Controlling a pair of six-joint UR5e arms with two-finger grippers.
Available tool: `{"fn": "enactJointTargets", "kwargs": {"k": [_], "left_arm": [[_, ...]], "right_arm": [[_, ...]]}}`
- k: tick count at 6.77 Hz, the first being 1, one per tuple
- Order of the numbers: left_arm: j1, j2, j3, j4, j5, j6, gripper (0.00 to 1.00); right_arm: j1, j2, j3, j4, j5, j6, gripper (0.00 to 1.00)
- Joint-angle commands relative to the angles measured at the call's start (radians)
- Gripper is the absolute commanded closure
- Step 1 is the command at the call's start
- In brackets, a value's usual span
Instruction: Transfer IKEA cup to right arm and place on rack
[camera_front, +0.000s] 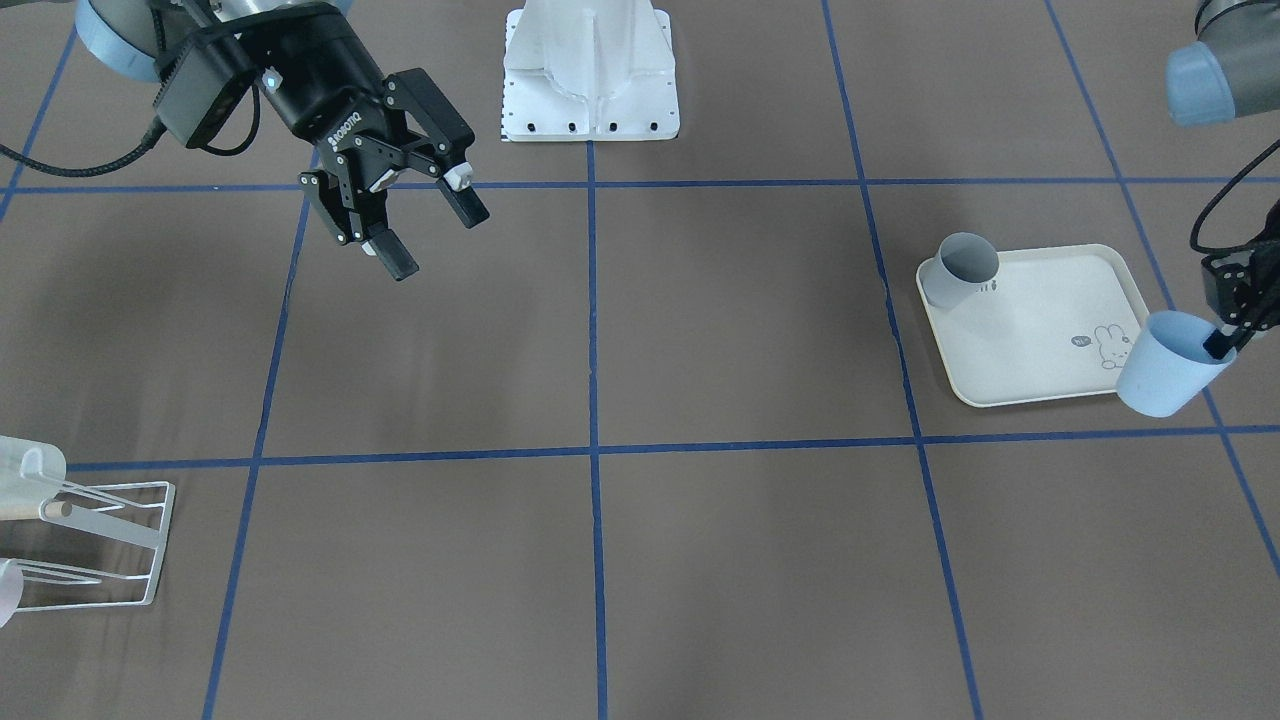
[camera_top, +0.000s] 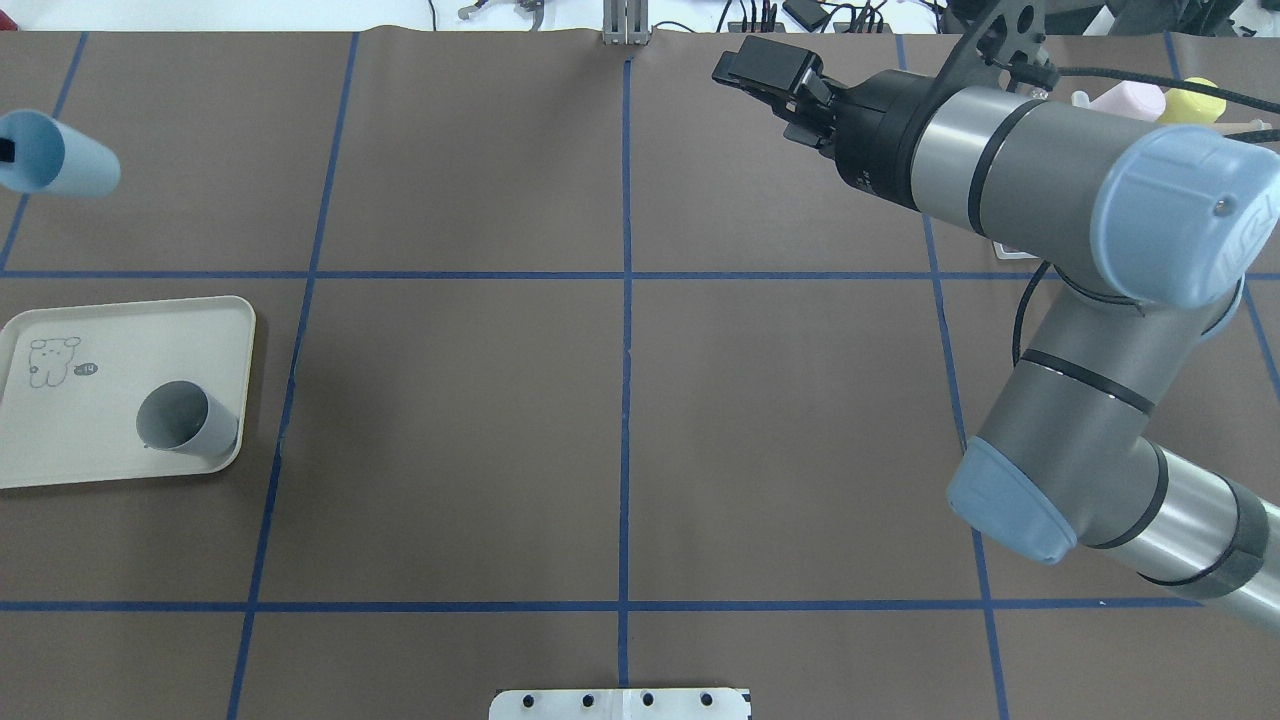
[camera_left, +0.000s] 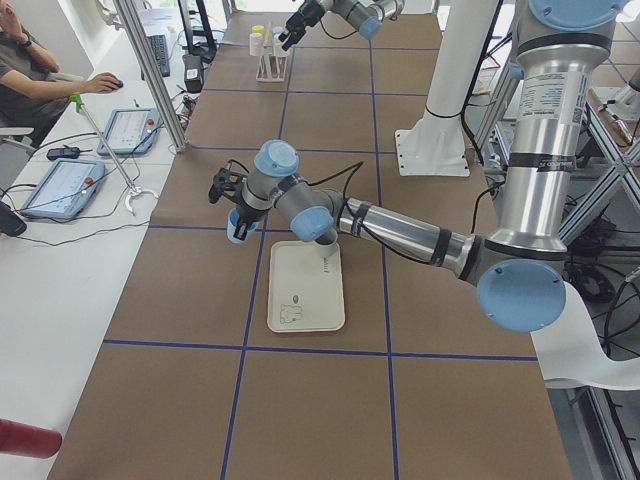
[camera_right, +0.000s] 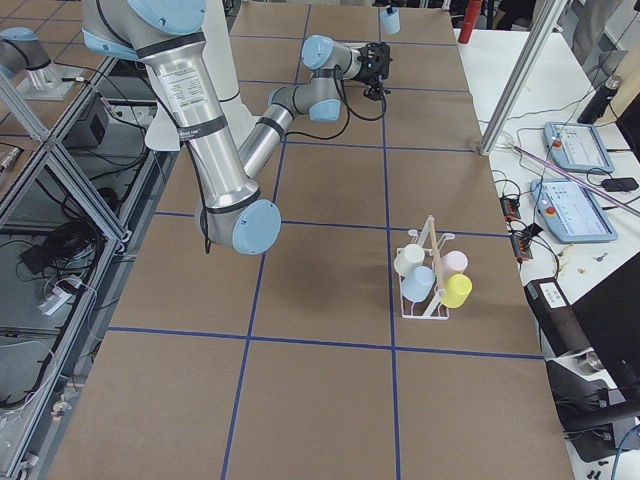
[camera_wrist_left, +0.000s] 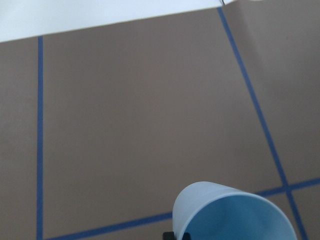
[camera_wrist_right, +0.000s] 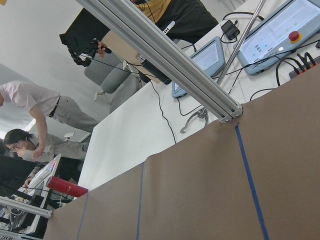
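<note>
The left hand (camera_front: 1222, 338) pinched the rim of the light-blue IKEA cup (camera_front: 1168, 366), one finger inside its mouth; it held the cup tilted and lifted off the desk (camera_front: 720, 330), at about 3 o'clock in the front-facing view, overlapping the 4 o'clock corner of the cream tray (camera_front: 1050, 330); a grey cup (camera_front: 962, 270) stood upright at the tray's 10 o'clock corner; the right hand (camera_front: 437, 240) hung at 11 o'clock in that view, tilted, its fingers spread wide; the white wire rack (camera_front: 158, 545) stood at 8 o'clock by the frame's edge, well apart from both hands; in the right-side view it carried cream, blue, pink and yellow hung cups (camera_right: 432, 278).
</note>
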Motion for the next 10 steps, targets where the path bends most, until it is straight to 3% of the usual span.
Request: {"fn": "enactJointTargets", "kwargs": {"k": [1,2,3,4,5,8,10], "left_arm": [[0.036,-0.125,0.073,-0.159,0.012,-0.26,1.0],[0.079,-0.158,0.115,-0.298,0.065,-0.43,1.0],[0.189,-0.192,0.146,-0.403,0.183,-0.624,1.0],[0.27,-0.251,0.161,-0.454,0.271,-0.801,1.0],[0.302,-0.297,0.175,-0.512,0.276,-0.926,1.0],[0.302,-0.374,0.293,-0.903,0.284,-1.338,1.0],[0.364,-0.39,0.397,-1.168,0.398,-1.489,1.0]], "right_arm": [[0.0,-0.002,-0.001,0.0,0.0,0.002,0.0],[0.0,-0.001,0.002,0.002,0.0,0.005,0.0],[0.0,-0.001,-0.004,0.029,-0.002,0.058,0.0],[-0.002,-0.002,-0.032,0.116,-0.003,0.113,0.0],[-0.012,0.001,-0.071,0.186,-0.027,0.158,0.0],[-0.078,0.116,-0.152,0.257,-0.098,0.264,0.0],[-0.103,0.119,-0.155,0.337,-0.133,0.319,0.0]]}}
